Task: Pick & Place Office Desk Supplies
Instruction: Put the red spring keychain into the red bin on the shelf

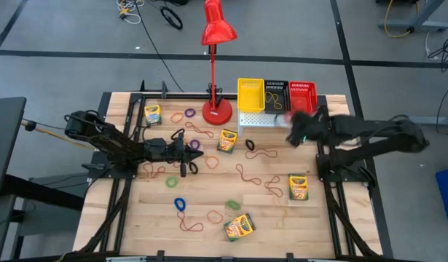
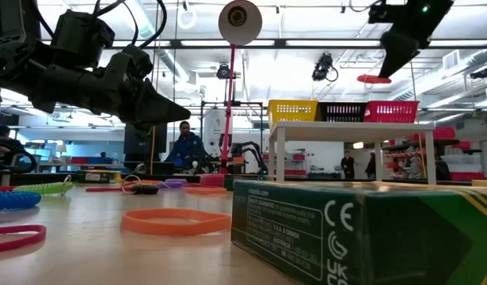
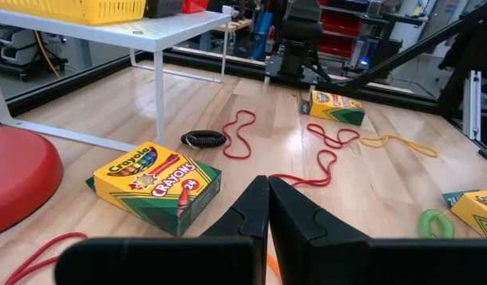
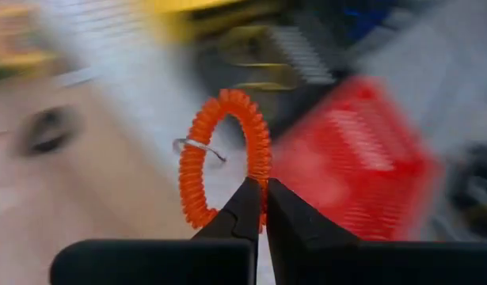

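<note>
The right end effector (image 4: 256, 207) is closed on an orange coiled loop (image 4: 224, 154), which stands above its fingertips, near the red basket (image 4: 362, 170).

Crayon boxes (image 1: 227, 140) and band loops (image 1: 180, 204) scattered across tabletop.

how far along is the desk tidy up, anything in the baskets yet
Early. The black basket seems to hold one loop already. In hand: the right gripper is shut on an orange coil near the red basket. Left: four crayon boxes and many loops on the table. The left gripper waits shut, empty.
</note>
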Motion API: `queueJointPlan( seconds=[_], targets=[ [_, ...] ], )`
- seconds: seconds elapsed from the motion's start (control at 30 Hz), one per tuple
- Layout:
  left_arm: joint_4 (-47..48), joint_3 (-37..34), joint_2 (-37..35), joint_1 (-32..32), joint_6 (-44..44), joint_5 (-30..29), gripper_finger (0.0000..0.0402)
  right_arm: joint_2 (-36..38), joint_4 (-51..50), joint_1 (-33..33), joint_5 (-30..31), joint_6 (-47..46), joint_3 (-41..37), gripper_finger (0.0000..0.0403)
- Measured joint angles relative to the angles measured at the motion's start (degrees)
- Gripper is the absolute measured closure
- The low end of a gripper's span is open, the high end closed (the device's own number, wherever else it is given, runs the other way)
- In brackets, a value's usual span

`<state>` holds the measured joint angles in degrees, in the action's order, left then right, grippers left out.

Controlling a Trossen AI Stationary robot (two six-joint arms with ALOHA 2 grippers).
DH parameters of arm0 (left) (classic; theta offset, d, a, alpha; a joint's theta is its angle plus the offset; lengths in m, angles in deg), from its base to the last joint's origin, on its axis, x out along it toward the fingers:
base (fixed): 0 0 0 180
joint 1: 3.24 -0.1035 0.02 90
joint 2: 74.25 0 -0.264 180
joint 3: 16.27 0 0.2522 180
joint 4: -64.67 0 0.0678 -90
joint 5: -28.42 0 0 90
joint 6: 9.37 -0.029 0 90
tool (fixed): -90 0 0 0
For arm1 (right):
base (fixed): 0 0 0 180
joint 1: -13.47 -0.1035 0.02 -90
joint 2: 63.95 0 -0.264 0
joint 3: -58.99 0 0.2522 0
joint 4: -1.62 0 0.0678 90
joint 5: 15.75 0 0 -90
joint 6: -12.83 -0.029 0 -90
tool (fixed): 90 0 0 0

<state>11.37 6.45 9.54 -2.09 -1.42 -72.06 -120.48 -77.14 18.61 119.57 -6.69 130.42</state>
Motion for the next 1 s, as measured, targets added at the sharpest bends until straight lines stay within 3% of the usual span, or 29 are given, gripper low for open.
queueJointPlan(
  seconds=[0.23, 0.47, 0.73, 1.0],
  targets=[
    [0.0, 0.0, 0.0, 0.0, 0.0, 0.0, 0.0387, 1.7, 9.9, 23.1, 3.7, 14.7, 0.0, 0.0391],
    [0.0, 0.0, 0.0, 0.0, 0.0, -4.0, 0.0387, -5.5, 19.1, 38.7, -5.0, 23.7, 0.0, 0.0391],
    [0.1, 0.0, 0.0, 0.0, 0.5, -3.9, 0.0387, -11.2, 20.2, 43.7, -11.4, 23.4, 0.0, 0.0368],
    [0.0, 0.0, 0.0, 0.0, 1.9, -3.9, 0.0387, -11.0, 20.3, 43.2, -11.7, 22.8, 0.6, 0.0312]
  ],
)
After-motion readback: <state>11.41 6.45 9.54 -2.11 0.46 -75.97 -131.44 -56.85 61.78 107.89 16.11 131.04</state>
